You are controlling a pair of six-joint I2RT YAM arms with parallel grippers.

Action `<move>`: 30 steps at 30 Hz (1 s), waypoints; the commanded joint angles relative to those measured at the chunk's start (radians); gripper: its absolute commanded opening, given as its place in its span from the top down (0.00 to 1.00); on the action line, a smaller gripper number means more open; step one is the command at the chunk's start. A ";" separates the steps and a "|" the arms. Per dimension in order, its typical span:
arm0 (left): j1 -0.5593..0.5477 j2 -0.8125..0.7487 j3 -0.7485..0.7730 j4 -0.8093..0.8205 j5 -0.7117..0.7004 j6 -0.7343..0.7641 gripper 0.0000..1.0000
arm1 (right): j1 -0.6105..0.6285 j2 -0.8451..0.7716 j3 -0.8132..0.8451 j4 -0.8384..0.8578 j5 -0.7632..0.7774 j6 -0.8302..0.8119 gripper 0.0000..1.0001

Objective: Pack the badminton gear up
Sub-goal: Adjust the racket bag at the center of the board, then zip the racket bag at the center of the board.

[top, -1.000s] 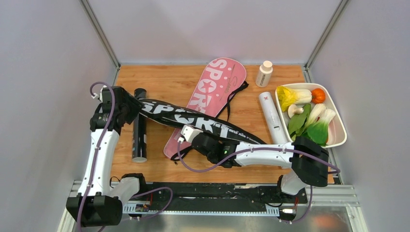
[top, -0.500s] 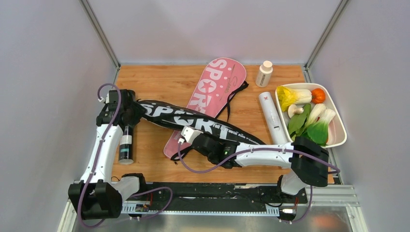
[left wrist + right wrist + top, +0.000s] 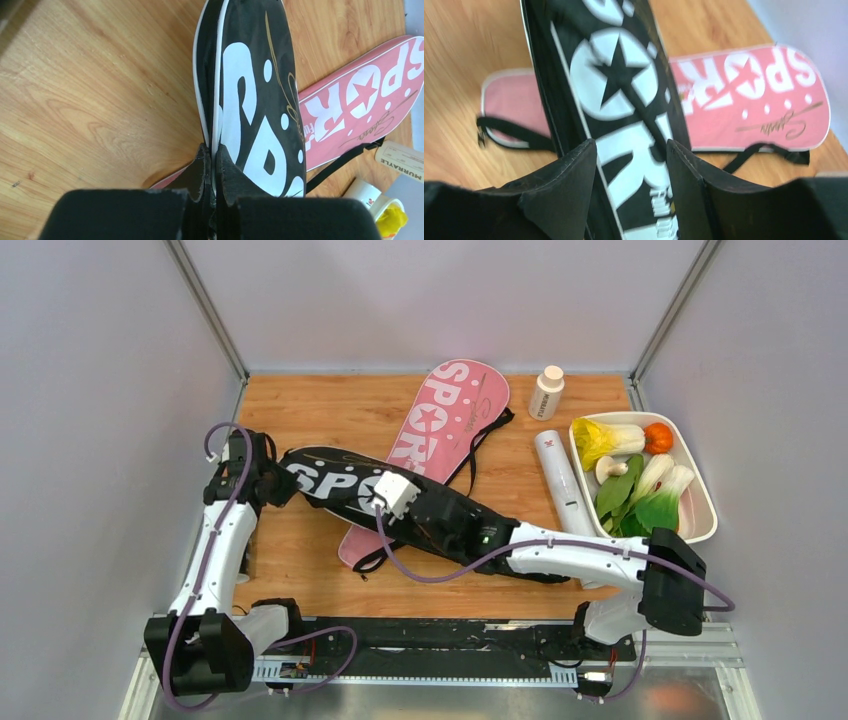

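The black "SPORT" bag [image 3: 330,480] lies slantwise across the wooden table, over the lower end of the pink "SPORT" bag [image 3: 445,425]. My left gripper [image 3: 274,484] is shut on the black bag's wide left end, and the wrist view shows the jaws [image 3: 214,150] pinching its white-piped edge [image 3: 260,100]. My right gripper [image 3: 631,150] is open and hovers over the black bag [image 3: 619,75] at its lettering. A white tube [image 3: 562,485] lies to the right. No racket or shuttlecock shows.
A small white bottle [image 3: 546,392] stands at the back right. Against the right wall sits a white tray [image 3: 703,525] of toy vegetables. The pink bag's black strap [image 3: 478,455] trails beside it. Grey walls close in the left, back and right.
My left gripper came down on the black bag's end and closed on it. My right gripper opened and rose off the bag. The black tube is now mostly hidden under my left arm.
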 commanded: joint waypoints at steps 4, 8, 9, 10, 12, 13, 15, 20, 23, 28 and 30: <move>-0.001 -0.055 0.000 0.001 0.074 -0.043 1.00 | -0.056 0.092 0.155 0.097 -0.137 -0.083 0.38; -0.002 -0.067 -0.001 -0.003 0.089 -0.051 1.00 | -0.078 0.167 0.195 0.126 -0.214 -0.124 0.32; -0.002 -0.070 -0.004 -0.002 0.092 -0.052 1.00 | -0.088 0.186 0.208 0.126 -0.236 -0.125 0.32; -0.001 -0.071 -0.007 0.000 0.097 -0.055 1.00 | -0.096 0.201 0.219 0.127 -0.256 -0.128 0.32; -0.002 -0.074 -0.011 0.003 0.104 -0.060 1.00 | -0.104 0.234 0.238 0.126 -0.269 -0.141 0.33; -0.002 -0.076 -0.013 0.003 0.107 -0.061 1.00 | -0.106 0.252 0.247 0.130 -0.264 -0.151 0.33; -0.001 -0.075 -0.015 0.004 0.114 -0.063 1.00 | -0.115 0.285 0.271 0.138 -0.249 -0.168 0.34; -0.002 -0.078 -0.027 0.016 0.113 -0.067 1.00 | -0.138 0.359 0.374 0.136 -0.226 -0.192 0.79; -0.001 -0.073 -0.032 0.023 0.096 -0.063 1.00 | -0.137 0.355 0.470 -0.007 -0.333 -0.134 1.00; -0.001 -0.085 -0.050 0.047 0.094 -0.078 1.00 | -0.100 0.298 0.390 -0.065 -0.566 0.072 1.00; -0.001 -0.094 -0.057 0.059 0.092 -0.087 1.00 | -0.075 0.287 0.351 -0.063 -0.591 0.174 1.00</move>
